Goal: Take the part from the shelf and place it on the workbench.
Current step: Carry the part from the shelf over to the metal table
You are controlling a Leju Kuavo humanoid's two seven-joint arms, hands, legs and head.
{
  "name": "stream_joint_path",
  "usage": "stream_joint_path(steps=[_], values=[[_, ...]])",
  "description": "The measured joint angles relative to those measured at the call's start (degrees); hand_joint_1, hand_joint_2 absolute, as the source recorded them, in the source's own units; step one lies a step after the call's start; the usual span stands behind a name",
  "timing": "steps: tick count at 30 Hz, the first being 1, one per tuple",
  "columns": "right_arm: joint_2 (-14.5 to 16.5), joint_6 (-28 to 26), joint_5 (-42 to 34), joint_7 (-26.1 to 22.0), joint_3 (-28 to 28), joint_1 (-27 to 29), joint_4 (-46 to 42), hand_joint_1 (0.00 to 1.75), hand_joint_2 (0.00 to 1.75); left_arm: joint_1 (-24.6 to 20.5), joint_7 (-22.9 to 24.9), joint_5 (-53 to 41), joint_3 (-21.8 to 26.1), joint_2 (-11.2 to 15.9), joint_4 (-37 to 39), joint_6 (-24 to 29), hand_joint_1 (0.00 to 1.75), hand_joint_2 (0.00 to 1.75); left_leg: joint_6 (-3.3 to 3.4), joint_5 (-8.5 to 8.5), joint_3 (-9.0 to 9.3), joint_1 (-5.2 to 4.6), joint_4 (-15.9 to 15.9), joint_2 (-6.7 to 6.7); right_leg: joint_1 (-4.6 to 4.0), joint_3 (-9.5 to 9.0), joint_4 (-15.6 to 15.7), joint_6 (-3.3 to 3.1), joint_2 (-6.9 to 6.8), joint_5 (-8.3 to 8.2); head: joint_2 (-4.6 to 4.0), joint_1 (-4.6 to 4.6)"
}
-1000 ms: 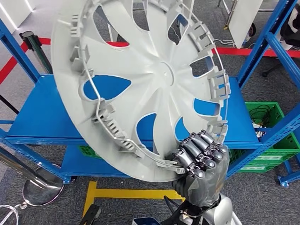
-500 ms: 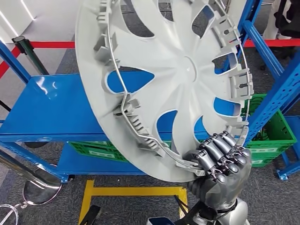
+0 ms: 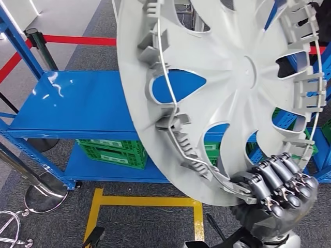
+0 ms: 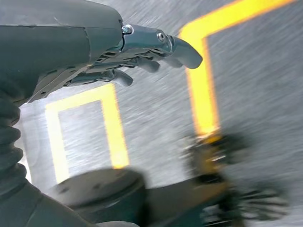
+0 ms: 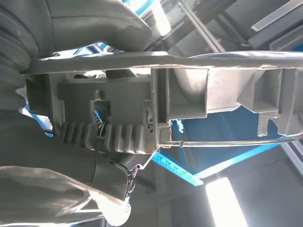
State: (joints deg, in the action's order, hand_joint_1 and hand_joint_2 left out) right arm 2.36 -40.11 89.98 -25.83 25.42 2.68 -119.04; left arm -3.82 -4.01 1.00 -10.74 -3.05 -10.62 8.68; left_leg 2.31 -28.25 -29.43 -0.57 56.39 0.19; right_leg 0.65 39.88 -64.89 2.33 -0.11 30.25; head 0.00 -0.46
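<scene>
The blue shelf lies beyond. My right hand fingers clamp the hubcap's lower rim; left hand fingers hang spread, holding nothing. Carrying step, I judge: next, find the counter.

Legible text: none was found. The grey wheel cover bore no readable lettering, brand or number on its inner face. White label strips on the green crate under the blue shelf were too small and blurred to read.
</scene>
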Motion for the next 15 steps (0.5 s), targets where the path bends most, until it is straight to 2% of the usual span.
stream_joint_path(steps=[1,2,3,4,5,6,7,8,9,10,12,13,14,15], values=[[0.02,0.00,0.01,-0.08,-0.54,0.70,-0.51,1.75,1.75,0.24,2.37,-0.21,0.02,-0.21,0.01,-0.49,0.00,1.75,0.11,0.68,-0.91,0.00,0.01,0.04,0.01,0.76,-3.45,0.26,0.02,2.74,-0.01,0.04],[0.03,0.01,0.01,-0.14,-1.02,1.49,-0.99,1.75,1.75,0.54,4.40,-0.55,0.03,-0.42,0.04,-1.01,0.00,1.75,0.07,1.34,-1.84,0.01,0.09,0.11,0.03,1.21,-6.83,0.49,0.02,4.40,-0.01,0.04],[0.03,0.02,0.01,-0.19,-1.47,2.36,-1.47,1.75,1.75,0.85,6.16,-1.00,0.01,-0.60,0.08,-1.52,0.00,1.75,0.01,1.98,-2.77,0.03,0.18,0.19,0.05,1.13,-9.11,0.70,0.01,4.65,-0.01,0.02],[0.04,0.03,0.01,-0.18,-1.95,3.27,-1.97,1.75,1.75,1.11,7.75,-1.50,-0.04,-0.72,0.11,-1.98,0.00,1.75,-0.11,2.60,-3.72,0.07,0.32,0.25,0.09,0.20,-9.67,0.85,0.01,3.62,-0.01,0.03],[0.05,0.04,0.01,-0.12,-2.39,4.09,-2.48,1.75,1.75,1.35,9.10,-2.00,-0.14,-0.83,0.14,-2.34,0.00,1.75,-0.28,3.18,-4.66,0.14,0.52,0.27,0.14,-1.72,-8.27,0.97,0.00,1.93,0.00,0.03],[0.09,0.04,0.01,-0.02,-2.80,4.77,-3.00,1.75,1.75,1.51,10.12,-2.39,-0.27,-0.91,0.15,-2.57,0.00,1.75,-0.52,3.72,-5.53,0.21,0.79,0.28,0.24,-4.62,-5.01,1.06,-0.01,0.62,0.00,0.02],[0.13,0.04,0.01,0.08,-3.16,5.25,-3.46,1.75,1.75,1.59,10.82,-2.68,-0.42,-0.95,0.15,-2.71,0.00,1.75,-0.80,4.16,-6.31,0.18,1.16,0.23,0.25,-8.08,-0.64,1.10,-0.01,0.36,0.00,0.06],[0.19,0.04,0.02,0.13,-3.44,5.59,-3.87,1.75,1.75,1.61,11.16,-2.82,-0.54,-0.97,0.15,-2.74,0.00,1.75,-1.09,4.57,-6.87,0.13,1.52,0.17,0.22,-10.96,3.40,0.82,0.03,0.95,0.00,0.04],[0.27,0.05,0.03,0.21,-3.71,5.90,-4.24,1.75,1.75,1.59,11.42,-3.00,-0.63,-0.98,0.15,-2.74,0.00,1.75,-1.38,5.00,-7.23,0.06,1.80,0.13,0.15,-12.70,6.30,0.41,0.07,1.84,0.00,0.02],[0.37,0.05,0.06,0.32,-3.94,6.22,-4.53,1.75,1.75,1.57,11.64,-3.24,-0.72,-0.99,0.15,-2.74,0.00,1.75,-1.68,5.44,-7.44,0.02,1.90,0.09,-0.02,-13.33,7.74,-0.14,0.11,2.51,0.00,0.01],[0.64,0.07,0.04,0.61,-4.45,6.91,-5.21,1.75,1.75,1.72,11.91,-4.01,-0.93,-0.96,0.17,-2.71,0.00,1.75,-2.31,5.95,-7.73,0.13,1.96,0.06,-0.04,-12.36,8.02,-1.39,-0.02,2.03,0.00,0.00],[0.84,0.08,0.02,0.75,-4.69,7.15,-5.57,1.75,1.75,1.79,11.73,-4.39,-1.06,-0.92,0.19,-2.71,0.00,1.75,-2.66,4.86,-8.03,0.21,2.56,0.03,0.01,-11.85,8.02,-1.98,-0.13,1.49,0.00,-0.06],[1.06,0.08,0.00,0.91,-4.94,7.29,-5.95,1.75,1.75,1.84,11.33,-4.75,-1.22,-0.88,0.21,-2.70,0.00,1.75,-2.99,2.68,-8.44,0.28,4.10,-0.01,0.11,-11.26,8.08,-2.48,-0.26,0.85,0.00,-0.16],[1.28,0.09,-0.01,1.08,-5.18,7.35,-6.33,1.75,1.75,1.80,10.83,-5.03,-1.43,-0.83,0.22,-2.71,0.00,1.75,-3.30,-0.45,-8.93,0.36,6.73,-0.03,0.15,-10.67,8.06,-2.79,-0.35,0.21,-0.01,-0.26]])
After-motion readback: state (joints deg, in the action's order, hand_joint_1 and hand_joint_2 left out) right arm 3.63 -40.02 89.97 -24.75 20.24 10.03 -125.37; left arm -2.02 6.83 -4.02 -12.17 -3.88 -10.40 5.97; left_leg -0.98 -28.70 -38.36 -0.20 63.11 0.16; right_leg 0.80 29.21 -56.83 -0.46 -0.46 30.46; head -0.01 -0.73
